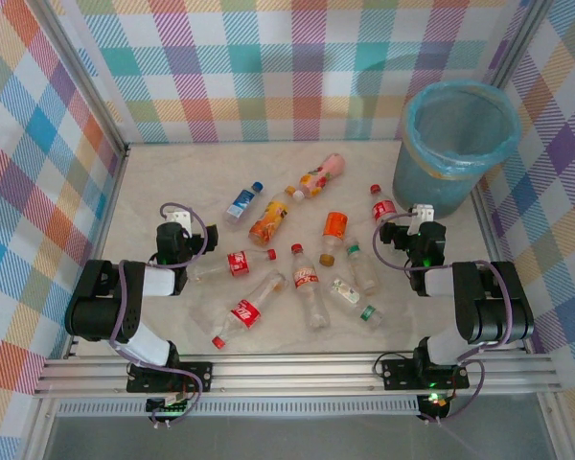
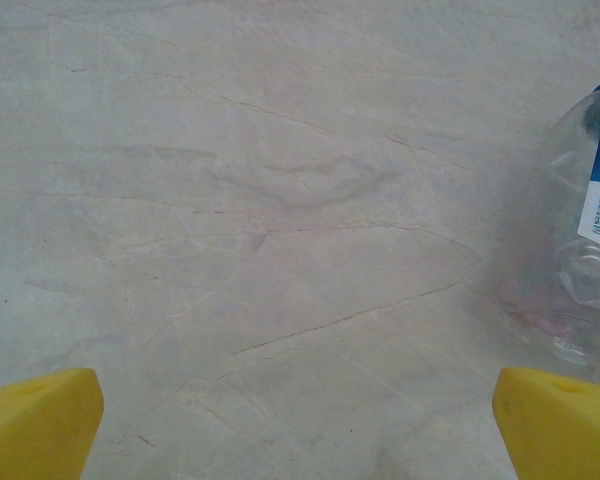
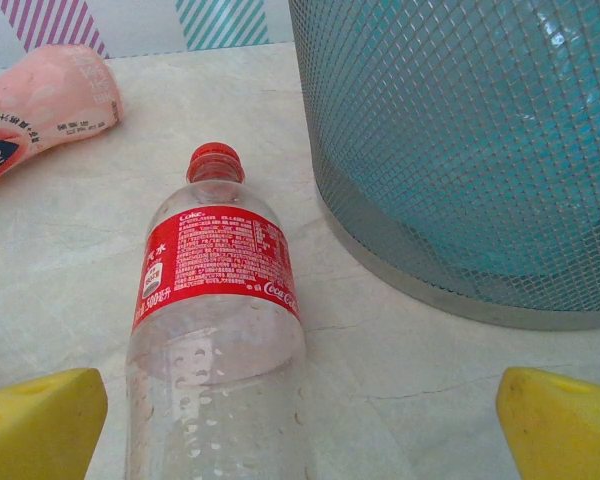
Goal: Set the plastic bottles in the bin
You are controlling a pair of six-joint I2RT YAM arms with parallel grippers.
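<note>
Item 1. Left gripper [image 2: 300,430]: yellow fingertips [image 2: 35,420] at the two lower corners of the left wrist view, spread wide, nothing between them but bare marbled table [image 2: 280,200]. The blue-labelled bottle [image 2: 580,250], clear, lies ahead and off to the right, beyond the right finger and apart from it.

Item 2. Right gripper [image 3: 300,425]: jaws likewise fully parted, empty. A clear red-labelled bottle [image 3: 215,300] lies on its side just ahead, left of the midline, red cap pointing away and base toward the fingers; neither finger touches it. A pink bottle [image 3: 40,100] lies further off at upper left.

Item 3. The bin [image 3: 460,150]: mesh wall, light blue liner, standing upright ahead and right of the right gripper, just beside the red-labelled bottle.

Item 4. Overhead: the bin [image 1: 431,187] in the far right corner; the right gripper [image 1: 422,216] close below it; the left gripper [image 1: 177,218] well apart at the left.

Item 5. Remaining plastic bottles [image 1: 309,283]: scattered on their sides between the two arms, none in the bin that can be seen.
</note>
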